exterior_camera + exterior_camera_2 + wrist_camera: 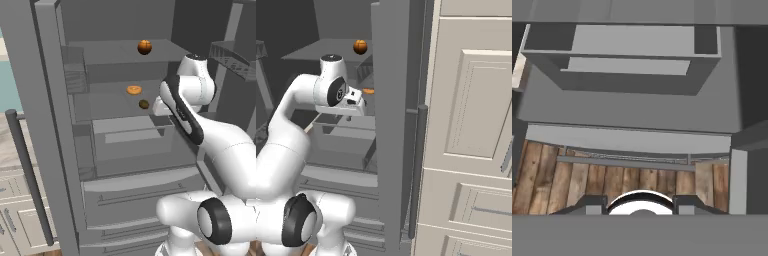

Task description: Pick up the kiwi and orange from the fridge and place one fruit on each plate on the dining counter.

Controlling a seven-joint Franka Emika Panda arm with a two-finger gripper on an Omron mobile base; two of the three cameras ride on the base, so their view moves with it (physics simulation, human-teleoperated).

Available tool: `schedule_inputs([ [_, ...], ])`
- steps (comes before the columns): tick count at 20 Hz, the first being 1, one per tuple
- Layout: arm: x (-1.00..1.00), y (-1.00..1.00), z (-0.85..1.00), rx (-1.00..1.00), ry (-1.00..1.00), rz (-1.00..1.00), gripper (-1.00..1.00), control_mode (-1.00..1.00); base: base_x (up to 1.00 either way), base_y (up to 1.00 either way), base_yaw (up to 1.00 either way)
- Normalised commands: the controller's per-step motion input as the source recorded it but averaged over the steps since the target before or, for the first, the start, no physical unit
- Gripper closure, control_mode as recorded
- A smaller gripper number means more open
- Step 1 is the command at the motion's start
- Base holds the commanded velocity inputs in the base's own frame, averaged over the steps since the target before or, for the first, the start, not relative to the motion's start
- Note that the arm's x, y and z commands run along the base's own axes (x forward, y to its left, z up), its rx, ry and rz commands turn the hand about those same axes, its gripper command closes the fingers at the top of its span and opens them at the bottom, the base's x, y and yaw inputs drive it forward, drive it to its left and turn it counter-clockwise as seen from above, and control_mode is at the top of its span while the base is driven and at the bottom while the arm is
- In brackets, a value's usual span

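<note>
The grey fridge [125, 165] stands open. The round orange [144, 47] [360, 46] rests on its upper shelf. On the shelf below lies the dark kiwi [143, 104], just left of my hand. My gripper [349, 118] [640, 202] points down in front of that shelf, above the drawers. Its fingertips [592, 202] stand wide apart, open, with nothing between them. The plates and the dining counter are out of view.
A flat pale orange disc [133, 90] [369, 91] lies behind the kiwi. One open fridge door with a dark bar handle [27, 175] stands left, the other [393, 125] right. White cabinets [471, 125] flank the fridge. Wooden floor [612, 180] lies below.
</note>
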Motion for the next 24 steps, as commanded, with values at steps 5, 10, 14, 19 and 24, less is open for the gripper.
schedule_inputs([
  [5, -0.03, 0.36, 0.10, -0.09, -0.25, -0.04, -1.00, -1.00, 0.00, 0.00, 0.00],
  [10, 0.05, 0.69, 0.55, -0.19, -0.47, -0.13, -1.00, -1.00, 0.00, 0.00, 0.00],
  [14, 0.03, 0.04, 0.12, -0.01, -0.25, -0.03, -1.00, -1.00, 0.00, 0.00, 0.00],
  [19, 0.50, -0.11, 0.00, 0.09, -0.03, 0.00, -1.00, -1.00, 0.00, 0.00, 0.00],
  [24, 0.69, -0.27, 0.00, 0.06, 0.05, 0.01, -1.00, -1.00, 0.00, 0.00, 0.00],
])
